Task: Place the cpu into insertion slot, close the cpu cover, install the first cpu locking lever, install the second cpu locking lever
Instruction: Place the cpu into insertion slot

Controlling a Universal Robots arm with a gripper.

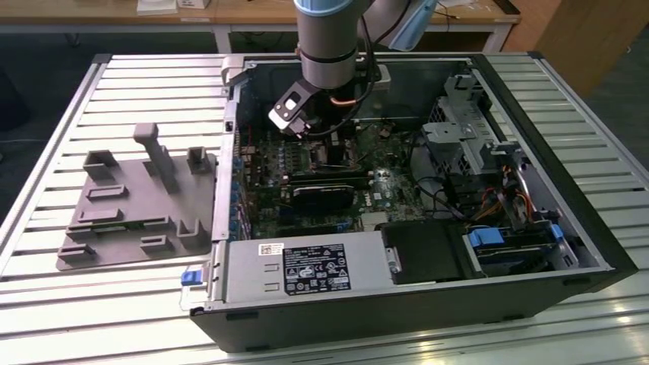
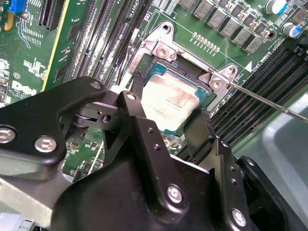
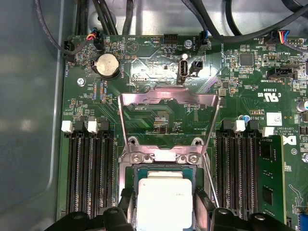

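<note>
The cpu [image 3: 163, 195], a square silver-topped chip, lies flat in the insertion slot [image 3: 163, 157]. In the second wrist view the cpu [image 2: 169, 98] sits inside the slot's silvery rim [image 2: 159, 47]. My gripper [image 3: 164, 201] [image 2: 167, 111] straddles the chip, with one black finger [image 2: 136, 96] against each of two opposite edges. The cpu cover [image 3: 168, 97], a thin metal frame with a square window, stands swung open beyond the slot. A thin locking lever rod [image 2: 269, 102] [image 3: 210, 179] runs free beside the slot. In the exterior view my arm [image 1: 327, 53] reaches down into the open computer case.
Long black memory slots [image 3: 89, 173] [image 3: 238, 168] flank the socket on both sides. A black card [image 1: 324, 194], a power supply [image 1: 304, 270] and a drive cage [image 1: 476, 144] crowd the case. A grey fixture [image 1: 132, 205] lies on the slatted table at the exterior view's left.
</note>
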